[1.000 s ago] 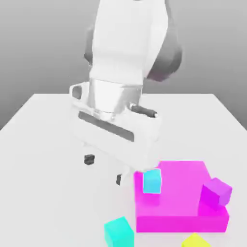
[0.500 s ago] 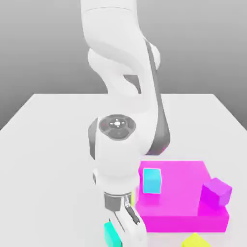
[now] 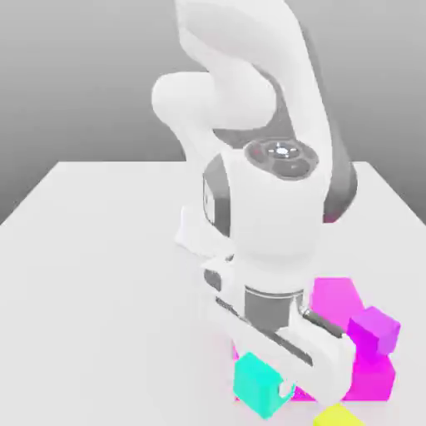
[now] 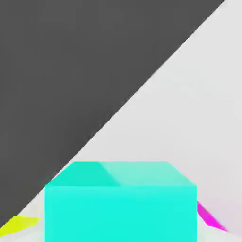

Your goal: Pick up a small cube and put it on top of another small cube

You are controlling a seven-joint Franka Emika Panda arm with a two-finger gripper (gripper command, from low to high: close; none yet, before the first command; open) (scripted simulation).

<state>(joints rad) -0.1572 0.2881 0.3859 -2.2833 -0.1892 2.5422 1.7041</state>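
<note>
Cube (image 3: 259,384), plain teal, small, held up in the gripper at the front left of the flat magenta block (image 3: 343,301).

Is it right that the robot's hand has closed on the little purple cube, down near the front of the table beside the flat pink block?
Not quite: the cube in the gripper is the teal cube, not purple. The exterior view shows it at the hand, and the hand view shows it close up. The purple cube sits untouched on the flat magenta block. Nor is the teal cube down on the table: it is held up at the block's front left.
</note>
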